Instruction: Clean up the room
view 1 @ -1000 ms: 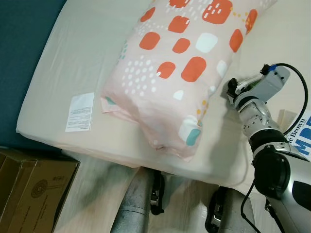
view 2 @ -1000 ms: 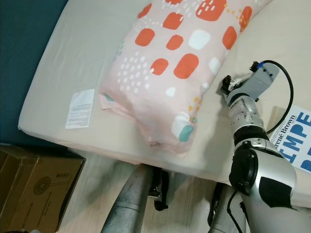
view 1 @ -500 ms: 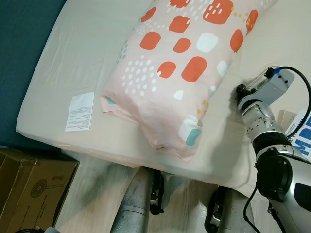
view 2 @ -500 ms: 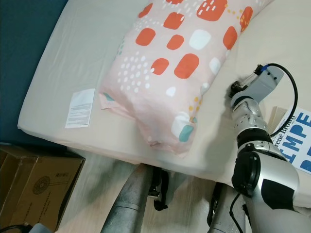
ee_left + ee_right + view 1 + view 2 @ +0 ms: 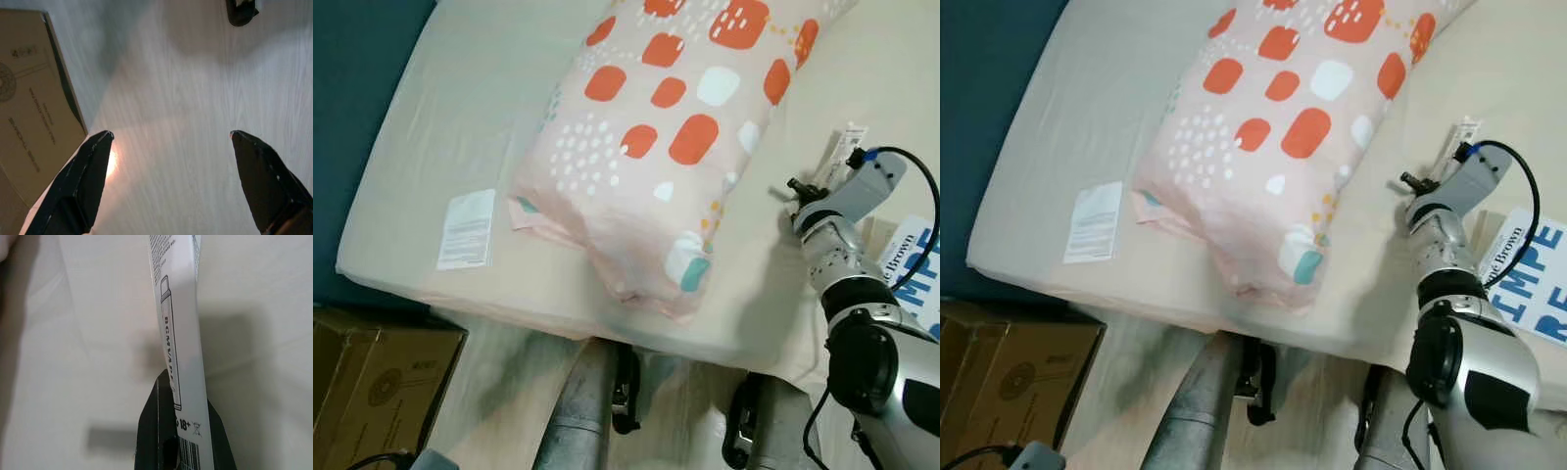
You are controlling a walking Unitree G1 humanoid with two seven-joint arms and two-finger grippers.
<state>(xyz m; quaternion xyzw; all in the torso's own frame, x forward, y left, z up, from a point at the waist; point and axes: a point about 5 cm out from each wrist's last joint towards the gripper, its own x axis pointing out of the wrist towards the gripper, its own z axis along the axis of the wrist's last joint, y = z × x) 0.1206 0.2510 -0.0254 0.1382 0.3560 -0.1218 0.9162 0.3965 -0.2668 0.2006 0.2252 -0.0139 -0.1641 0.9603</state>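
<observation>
Hanging over pale wood floor, our left claw gapes empty beside the brown cardboard box. Mid-bed: pink pillow with orange patches. Right claw pinches a slim white printed packet, raised above the sheet. We judge: keep the grip firm, carry it clear.

The pillow lies on the bed. A paper label lies to its left, a book to its right. A cardboard box stands on the floor, in front of the bed's left end.
</observation>
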